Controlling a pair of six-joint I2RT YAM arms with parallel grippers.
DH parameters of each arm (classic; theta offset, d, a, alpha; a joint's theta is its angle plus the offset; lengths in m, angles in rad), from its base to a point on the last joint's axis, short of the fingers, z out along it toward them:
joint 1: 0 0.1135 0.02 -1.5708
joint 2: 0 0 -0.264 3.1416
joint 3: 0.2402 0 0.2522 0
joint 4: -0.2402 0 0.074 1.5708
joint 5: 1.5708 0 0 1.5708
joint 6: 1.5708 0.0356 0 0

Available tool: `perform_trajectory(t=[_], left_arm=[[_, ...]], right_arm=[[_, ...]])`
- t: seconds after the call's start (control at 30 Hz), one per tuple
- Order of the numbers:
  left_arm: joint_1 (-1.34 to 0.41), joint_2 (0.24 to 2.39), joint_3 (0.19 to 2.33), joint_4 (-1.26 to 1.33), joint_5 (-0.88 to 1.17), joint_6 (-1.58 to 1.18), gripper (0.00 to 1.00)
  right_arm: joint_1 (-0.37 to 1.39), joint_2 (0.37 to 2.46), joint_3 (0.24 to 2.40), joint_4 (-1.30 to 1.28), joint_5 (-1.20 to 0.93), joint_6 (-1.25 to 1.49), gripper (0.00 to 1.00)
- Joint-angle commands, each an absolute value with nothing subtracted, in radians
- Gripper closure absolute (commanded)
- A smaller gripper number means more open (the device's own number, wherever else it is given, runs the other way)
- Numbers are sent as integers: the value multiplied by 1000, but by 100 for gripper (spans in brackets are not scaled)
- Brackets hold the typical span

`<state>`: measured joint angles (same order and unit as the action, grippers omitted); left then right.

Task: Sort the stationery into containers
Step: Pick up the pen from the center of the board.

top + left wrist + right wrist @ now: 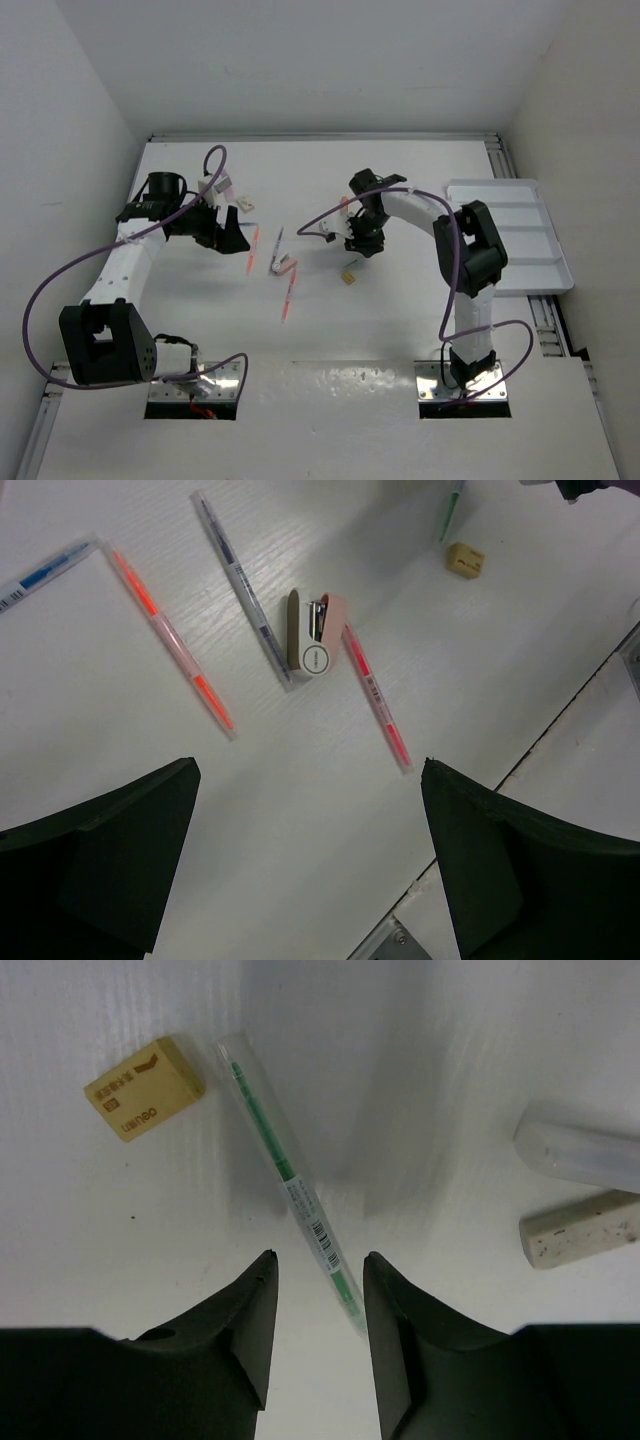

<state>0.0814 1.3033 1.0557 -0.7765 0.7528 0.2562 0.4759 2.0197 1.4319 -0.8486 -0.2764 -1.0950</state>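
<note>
A thin green pen [290,1175] lies flat on the table [450,1040], beside a tan eraser [145,1088]. The right gripper [320,1260] straddles one end, fingers part-spread, not pinching. The pen looks light, stiff, slippery and likely to roll; best gripped mid-barrel. The left gripper [310,765] is spread wide.

A: Tally of items on bench [400,200], pls.
B: Pens first. orange-red pens [170,640]: 2. purple-grey pen [240,585]: 1. blue-label pen [45,575]: 1, part out of frame. pale green pen [290,1175]: 1. Tot. 5 pens.
A: Blocks?
B: tan eraser [145,1088]: 1. grey-white block [580,1230], speckled: 1. clear pale block [580,1155]: 1, cut by frame edge. Tot. at least 4, counting one by left gripper.
A: Misc.?
B: mini stapler [312,635], pink/tan: 1. white tray [520,245]: 1. Several long compartments; exact no. not readable from overhead.
</note>
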Motion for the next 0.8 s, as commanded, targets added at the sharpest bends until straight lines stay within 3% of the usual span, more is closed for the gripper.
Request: perform_trajectory(t=[0.0, 0.37, 0.57, 0.77], left_arm=[[94, 1276, 1066, -758, 781, 279, 0], [94, 1281, 1068, -752, 773, 278, 0], [97, 1276, 1074, -758, 765, 276, 0], [97, 1246, 1075, -761, 753, 268, 0]], right_arm=[[488, 2040, 1436, -834, -285, -1158, 61], [502, 2082, 1381, -781, -270, -1196, 67], [500, 2049, 1301, -716, -233, -1203, 88], [466, 1977, 1316, -750, -218, -1118, 97]])
